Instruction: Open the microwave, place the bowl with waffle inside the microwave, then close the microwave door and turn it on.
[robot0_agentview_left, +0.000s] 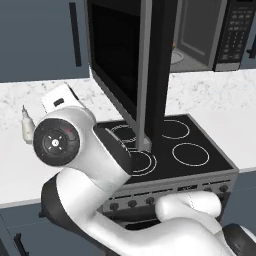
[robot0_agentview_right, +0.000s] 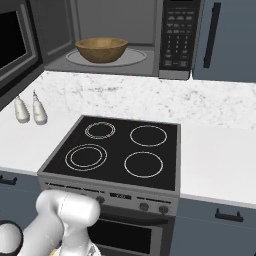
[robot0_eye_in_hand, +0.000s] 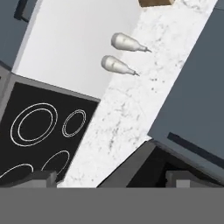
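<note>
While the bowl (robot0_agentview_right: 101, 49) sits inside the microwave (robot0_agentview_right: 120, 40) (door swung open), I see my claw (robot0_eye_in_hand: 111, 177) spread wide, empty, well apart.

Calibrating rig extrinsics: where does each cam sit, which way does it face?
Left base view: behind the arm, on its left, looking forward and down at the stove and open microwave door; white arm in the foreground.
Right base view: behind, on its right, facing the stove and the bowl inside the microwave; arm low left.
Hand view: on the hand, rolled, looking down at the counter and two shakers; open fingers at the bottom.
Shared: stove and shakers.
</note>
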